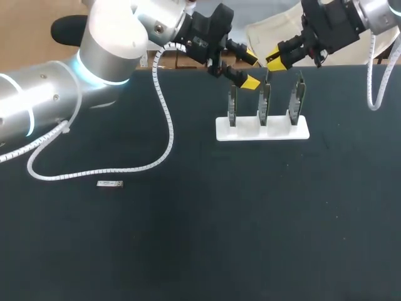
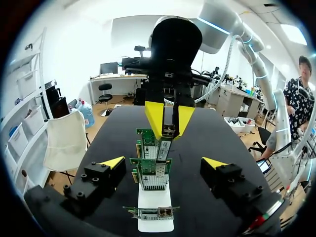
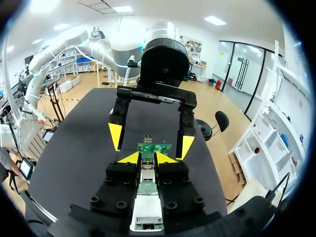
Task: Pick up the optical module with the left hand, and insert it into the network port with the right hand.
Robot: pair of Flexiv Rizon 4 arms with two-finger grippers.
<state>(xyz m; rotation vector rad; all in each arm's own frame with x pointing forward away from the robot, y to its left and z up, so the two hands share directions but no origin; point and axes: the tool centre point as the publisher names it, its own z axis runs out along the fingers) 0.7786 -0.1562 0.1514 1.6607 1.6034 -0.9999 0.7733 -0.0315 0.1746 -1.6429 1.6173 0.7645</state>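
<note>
Cannot make out the small silvery piece (image 1: 109, 184) at 8 o'clock from the white holder (image 1: 263, 130), well apart: too small. Cannot see the optical module (image 3: 146, 174) from above, masked by the right gripper (image 1: 276, 61) at 12 o'clock of the middle card (image 1: 264, 100). From the right wrist, can see only a strip of it between the finger blocks, and only the top edge of a card (image 3: 154, 147) ahead. From the left wrist, can see just part of the farthest card (image 2: 144, 136), behind nearer ones. Lose the left arm (image 1: 62, 81) past the head view's edge at 9 o'clock, the right arm (image 1: 382, 12) at 2 o'clock.

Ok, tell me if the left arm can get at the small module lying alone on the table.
Probably yes: the module lies uncovered on that arm's side, and the left pincer is open and empty.
</note>
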